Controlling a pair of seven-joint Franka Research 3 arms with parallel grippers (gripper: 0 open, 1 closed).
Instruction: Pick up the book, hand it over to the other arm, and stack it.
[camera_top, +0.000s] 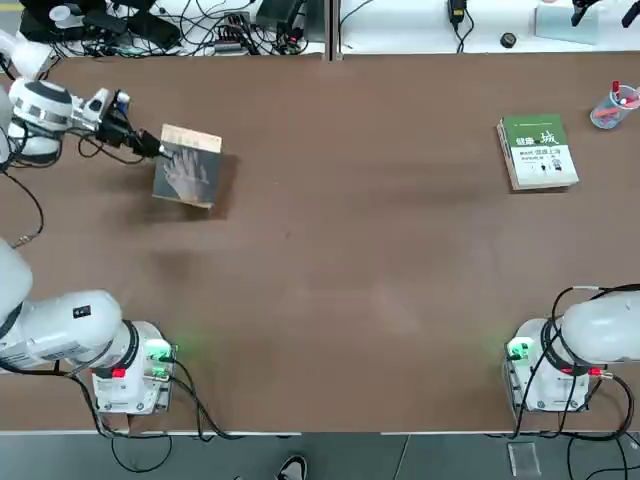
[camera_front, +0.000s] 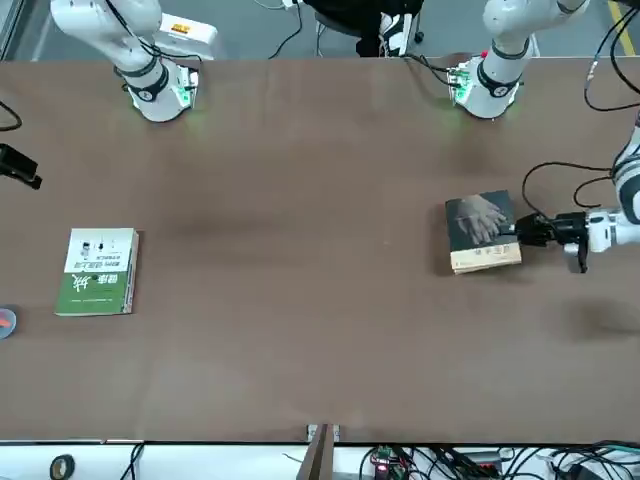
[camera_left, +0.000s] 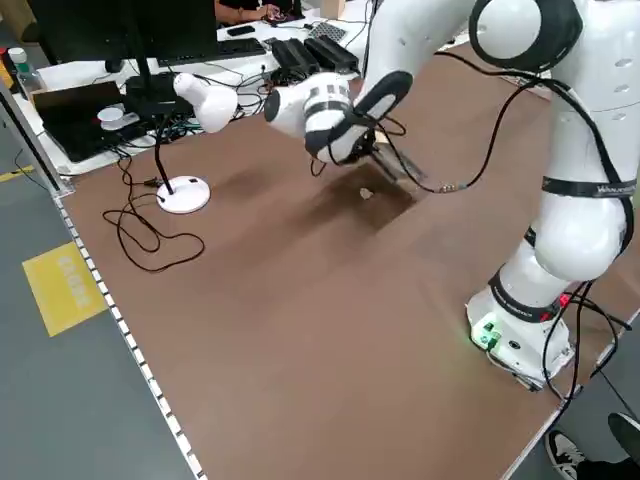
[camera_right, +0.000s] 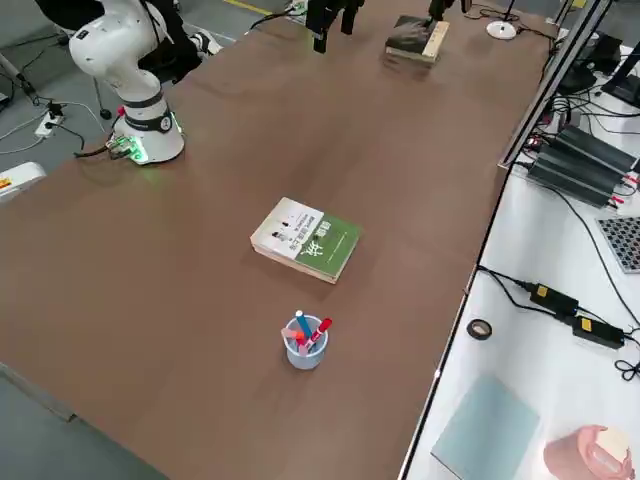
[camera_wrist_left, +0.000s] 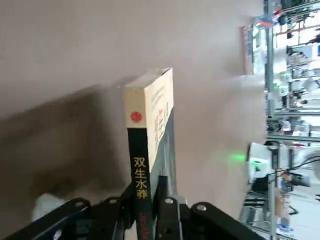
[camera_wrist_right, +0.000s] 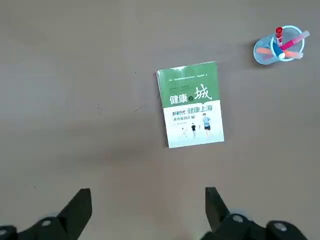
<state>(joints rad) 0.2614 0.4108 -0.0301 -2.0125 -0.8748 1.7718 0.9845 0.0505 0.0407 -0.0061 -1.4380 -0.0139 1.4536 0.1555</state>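
The book (camera_top: 188, 166) is dark grey-green with a pale hand on its cover and a tan band along one edge. It is at the table's far left, with a shadow beside it. My left gripper (camera_top: 150, 145) is shut on its spine edge. In the left wrist view the black spine (camera_wrist_left: 140, 170) with yellow characters sits clamped between the fingers. The front view shows the book (camera_front: 482, 232) tilted, with the left gripper (camera_front: 522, 230) at its side. Whether its far edge touches the table I cannot tell. My right gripper (camera_wrist_right: 147, 202) is open, high above the table's right side.
A green-and-white book (camera_top: 538, 152) lies flat at the far right. A clear cup of pens (camera_top: 612, 106) stands beside it near the table's right edge. Cables and devices line the bench (camera_top: 200, 25) behind the table. A white lamp base (camera_left: 184, 192) stands on the table near its left edge.
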